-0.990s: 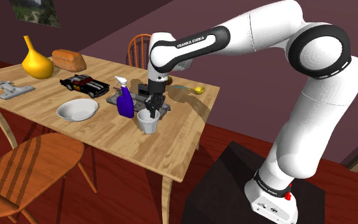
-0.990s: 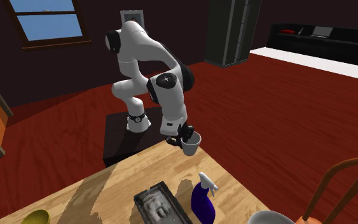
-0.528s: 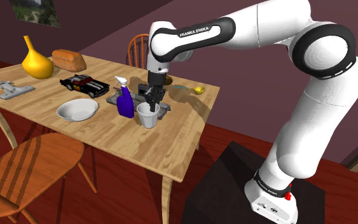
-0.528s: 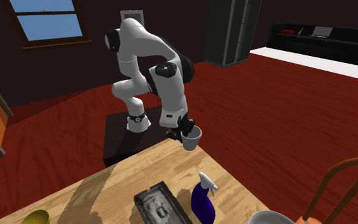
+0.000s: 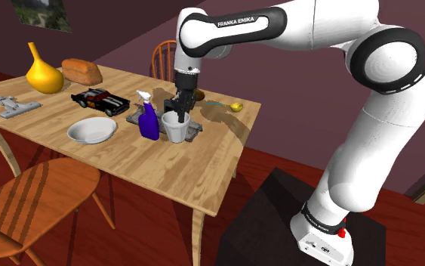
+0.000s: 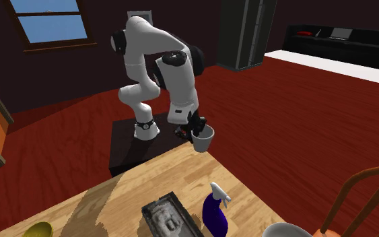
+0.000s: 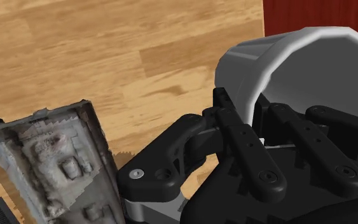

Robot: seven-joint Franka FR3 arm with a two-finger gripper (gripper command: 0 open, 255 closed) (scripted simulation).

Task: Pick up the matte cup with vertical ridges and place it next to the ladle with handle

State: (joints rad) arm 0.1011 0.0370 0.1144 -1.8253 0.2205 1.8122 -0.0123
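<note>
Above the wooden counter [image 5: 165, 168], the black fingers [image 7: 244, 146] pinch the pale grey cup [image 5: 174, 130] by its rim (one inside, one outside), near a blue spray bottle [image 5: 149, 121].

End effector [image 5: 179, 115] higher than a second ago, cup [image 5: 174, 131] carried up with it

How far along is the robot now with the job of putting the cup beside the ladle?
Done: the gripper is shut on the wall of the pale cup, and the cup appears lifted off the table. In hand: the carry. Left: the yellow ladle lies apart from the cup, nearer the table's far edge, so the cup must be brought there, set down beside it and released.
</note>
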